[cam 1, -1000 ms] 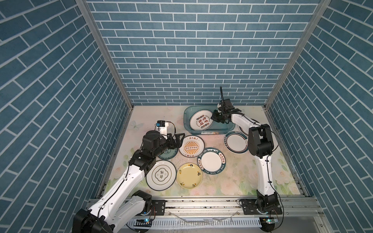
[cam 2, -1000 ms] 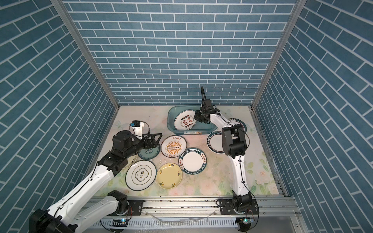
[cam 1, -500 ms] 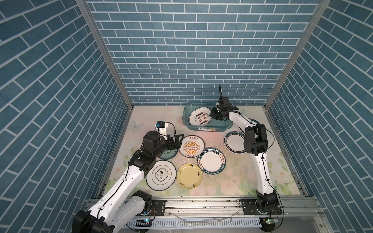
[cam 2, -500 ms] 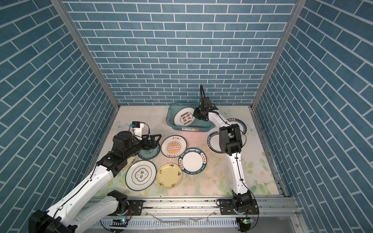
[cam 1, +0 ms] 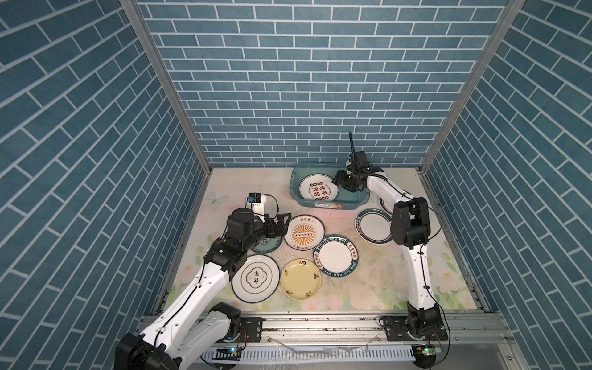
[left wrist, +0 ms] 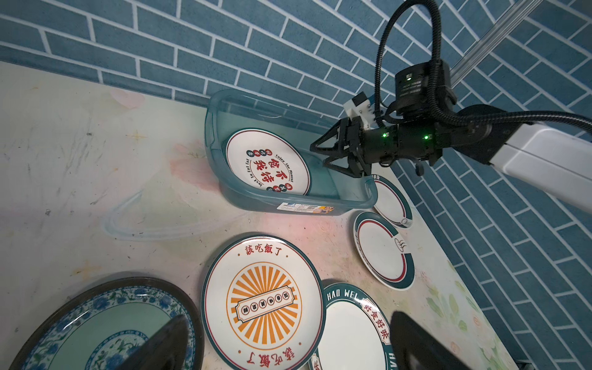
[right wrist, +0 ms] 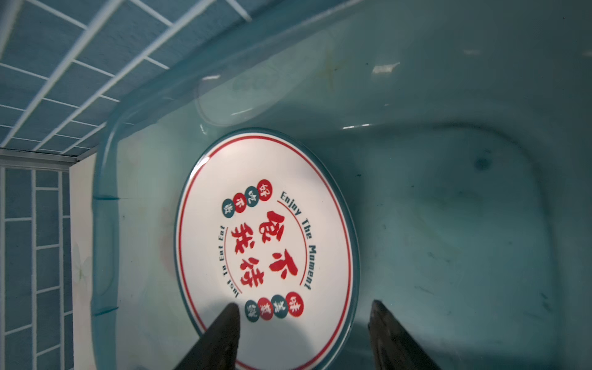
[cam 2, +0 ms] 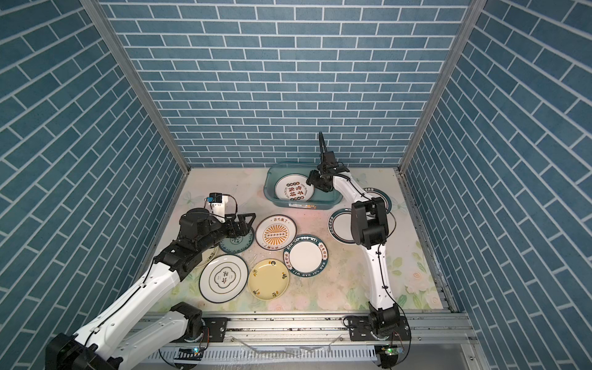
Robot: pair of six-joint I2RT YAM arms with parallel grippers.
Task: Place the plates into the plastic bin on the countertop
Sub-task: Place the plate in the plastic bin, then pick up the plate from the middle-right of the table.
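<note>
The teal plastic bin [cam 1: 326,205] stands at the back of the flowered countertop [cam 1: 368,288]. One white plate with red lettering [cam 1: 318,192] lies inside it. My right gripper [right wrist: 304,304] hangs open over that plate's near edge, touching nothing; in a top view the right gripper [cam 2: 310,179] is above the bin's right half. My left gripper [left wrist: 288,317] is open and empty, hovering above the orange sunburst plate [left wrist: 264,304] and the teal floral plate [left wrist: 105,330]. Several more plates lie loose, among them a pale yellow one [cam 1: 300,279].
A teal-rimmed plate [cam 1: 335,259] lies mid-counter and a dark-rimmed white plate [cam 1: 255,279] at the front left. Two teal-rimmed plates [cam 1: 373,226] sit right of the bin, partly under the right arm. Blue brick walls enclose three sides; a metal rail [cam 1: 320,323] runs along the front.
My right gripper has gone from shut to open, and the lettered plate it held now lies loose in the bin. The left arm has not moved.
</note>
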